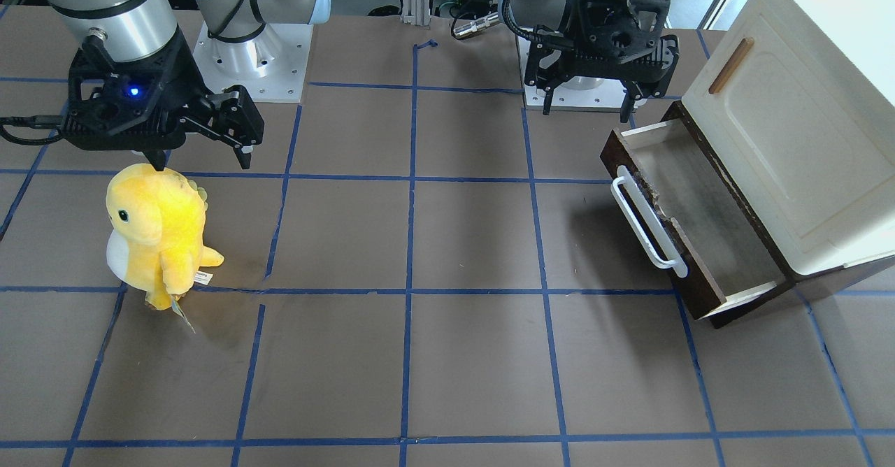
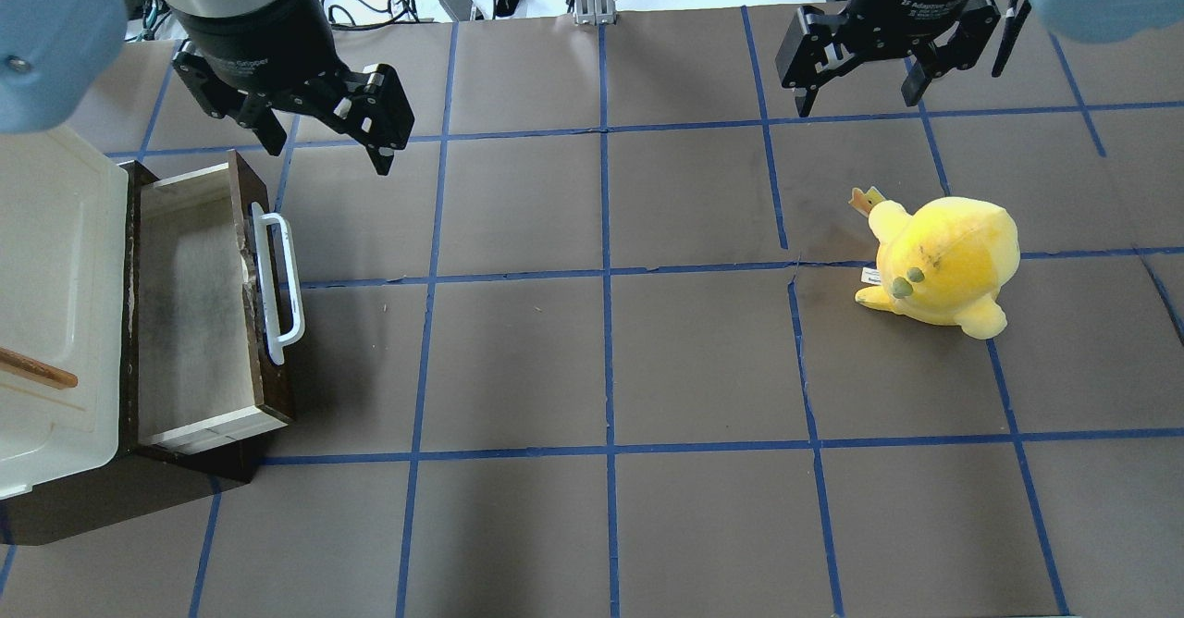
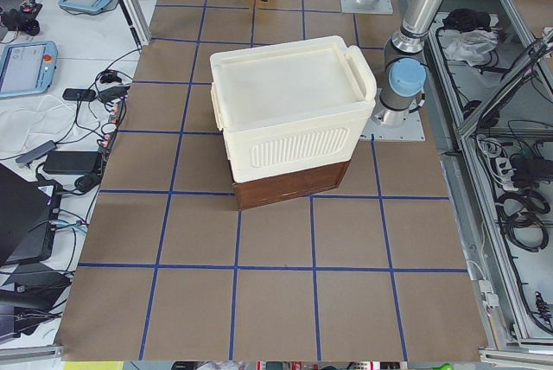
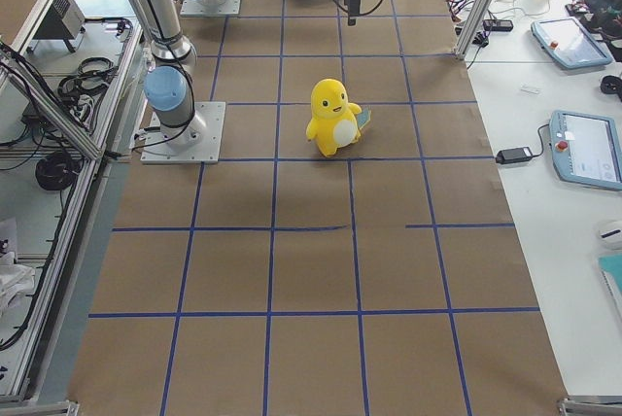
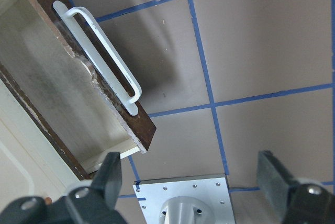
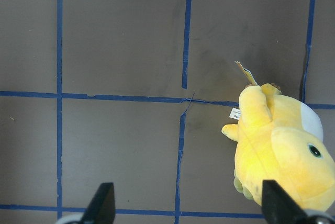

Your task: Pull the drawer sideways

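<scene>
The drawer (image 1: 699, 208) has a dark brown front, a white loop handle (image 1: 647, 219) and a greyish floor. It stands pulled out of the base under the cream cabinet (image 1: 790, 138). It also shows in the overhead view (image 2: 190, 303) and the left wrist view (image 5: 57, 88), each with its handle (image 2: 277, 285) (image 5: 102, 51). My left gripper (image 2: 328, 151) (image 1: 586, 110) (image 5: 189, 174) is open and empty. It hovers behind the drawer's far end, clear of the handle. My right gripper (image 2: 856, 105) (image 1: 203, 163) (image 6: 188, 203) is open and empty, far from the drawer.
A yellow plush toy (image 2: 943, 262) (image 1: 157, 233) (image 6: 282, 150) stands on the table just in front of my right gripper. The cabinet door has a small brown wooden handle (image 1: 731, 66). The arms' base plates (image 1: 252, 54) sit at the table's back edge.
</scene>
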`<state>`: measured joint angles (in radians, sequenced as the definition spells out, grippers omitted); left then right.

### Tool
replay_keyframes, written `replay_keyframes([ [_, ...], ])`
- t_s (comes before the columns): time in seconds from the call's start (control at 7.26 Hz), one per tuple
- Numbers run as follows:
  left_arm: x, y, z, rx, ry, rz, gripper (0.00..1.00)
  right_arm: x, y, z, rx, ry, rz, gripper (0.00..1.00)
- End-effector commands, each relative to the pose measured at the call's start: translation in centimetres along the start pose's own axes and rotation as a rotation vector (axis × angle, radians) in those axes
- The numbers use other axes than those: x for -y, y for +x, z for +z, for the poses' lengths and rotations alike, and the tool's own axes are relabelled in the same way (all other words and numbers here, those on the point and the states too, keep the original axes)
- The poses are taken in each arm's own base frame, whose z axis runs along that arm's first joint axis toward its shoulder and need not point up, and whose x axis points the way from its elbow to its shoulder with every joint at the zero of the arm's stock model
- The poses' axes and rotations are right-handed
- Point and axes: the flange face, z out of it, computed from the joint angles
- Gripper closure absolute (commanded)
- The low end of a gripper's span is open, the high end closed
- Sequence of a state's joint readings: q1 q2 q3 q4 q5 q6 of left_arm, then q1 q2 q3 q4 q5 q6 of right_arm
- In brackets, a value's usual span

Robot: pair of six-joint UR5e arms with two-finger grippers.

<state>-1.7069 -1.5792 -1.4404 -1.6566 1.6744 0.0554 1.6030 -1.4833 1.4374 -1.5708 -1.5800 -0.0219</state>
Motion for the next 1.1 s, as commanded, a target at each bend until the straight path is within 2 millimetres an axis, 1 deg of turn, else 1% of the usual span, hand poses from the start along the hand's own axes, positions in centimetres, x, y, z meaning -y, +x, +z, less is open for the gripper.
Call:
replay_keyframes([
  [0.0, -0.5, 0.1, -0.1, -0.009, 0.024, -0.016, 0.08, 0.0, 0.0, 0.0, 0.0, 0.0, 0.0, 0.0],
  [0.28, -0.5, 0.5, -0.2, -0.039, 0.029, -0.004, 0.08, 0.0, 0.0, 0.0, 0.0, 0.0, 0.0, 0.0],
  [0.55, -0.5, 0.4, 0.0, -0.035, 0.024, -0.005, 0.08, 0.0, 0.0, 0.0, 0.0, 0.0, 0.0, 0.0],
  [0.69, -0.6, 0.0, -0.5, -0.035, 0.034, -0.006, 0.08, 0.0, 0.0, 0.0, 0.0, 0.0, 0.0, 0.0],
  [0.96, -0.4, -4.0, -0.5, -0.057, 0.04, -0.099, 0.08, 0.0, 0.0, 0.0, 0.0, 0.0, 0.0, 0.0],
])
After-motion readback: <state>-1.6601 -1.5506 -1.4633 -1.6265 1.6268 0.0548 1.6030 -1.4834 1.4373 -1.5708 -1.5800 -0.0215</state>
